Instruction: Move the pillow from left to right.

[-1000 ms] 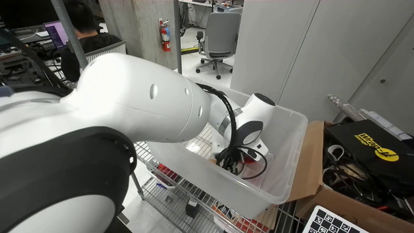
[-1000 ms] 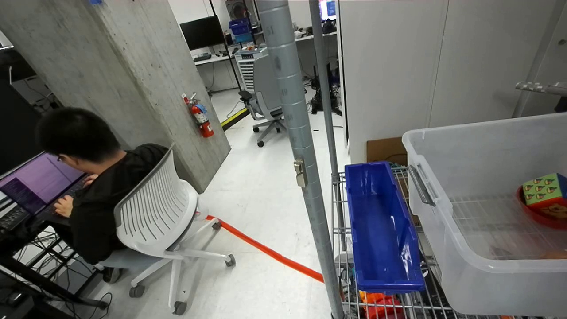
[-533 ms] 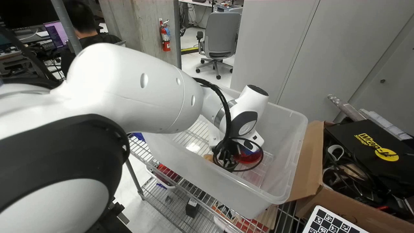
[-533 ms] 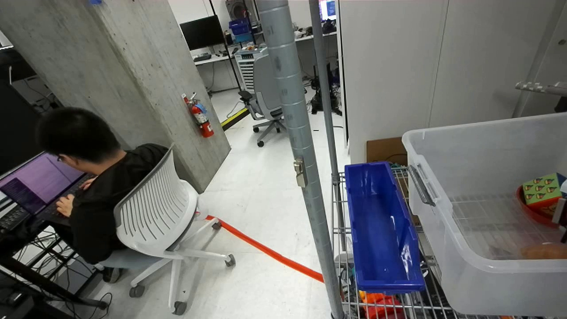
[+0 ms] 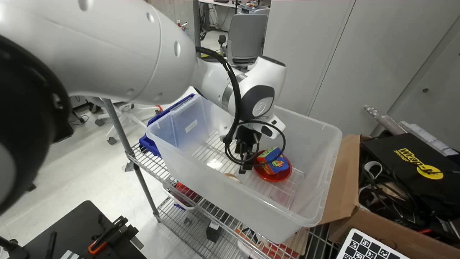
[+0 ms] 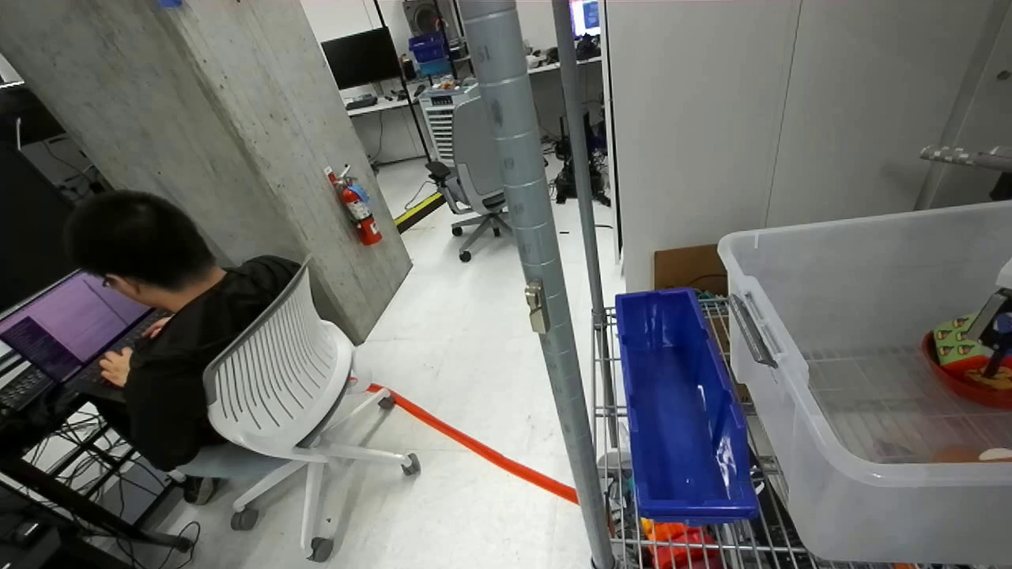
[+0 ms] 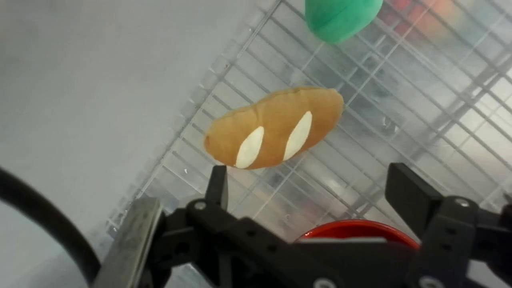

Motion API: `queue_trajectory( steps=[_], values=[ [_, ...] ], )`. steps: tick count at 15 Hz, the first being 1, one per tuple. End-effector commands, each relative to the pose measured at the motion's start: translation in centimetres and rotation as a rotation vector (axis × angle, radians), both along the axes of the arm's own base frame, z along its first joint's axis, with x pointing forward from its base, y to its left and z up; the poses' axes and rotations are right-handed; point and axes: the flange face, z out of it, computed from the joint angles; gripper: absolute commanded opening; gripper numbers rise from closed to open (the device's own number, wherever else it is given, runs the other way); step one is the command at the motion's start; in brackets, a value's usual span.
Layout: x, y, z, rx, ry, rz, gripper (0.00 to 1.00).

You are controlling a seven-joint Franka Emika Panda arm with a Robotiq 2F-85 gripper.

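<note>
Pillow (image 7: 274,128) upper centre, wrist view: likely light, soft, grippy; suggest pinching mid-length, across width. Fingers (image 7: 410,196) wide apart, gripping nothing.

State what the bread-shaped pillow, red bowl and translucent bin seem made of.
Bread-shaped pillow: soft-looking matte fabric, probably stuffed; it bulges, with a creased seam.
Red bowl: likely glossy plastic, given the rim's highlights, though glazed ceramic is possible.
Translucent bin: most likely frosted plastic; the wire shelf shows through its floor.
</note>
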Motion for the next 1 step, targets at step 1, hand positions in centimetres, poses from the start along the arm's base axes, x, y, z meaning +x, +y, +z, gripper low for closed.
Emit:
queue_trajectory(
  steps=[1],
  values=[
    [-0.36,-0.06,0.76,0.002,0.0,-0.002,1.0]
  ],
)
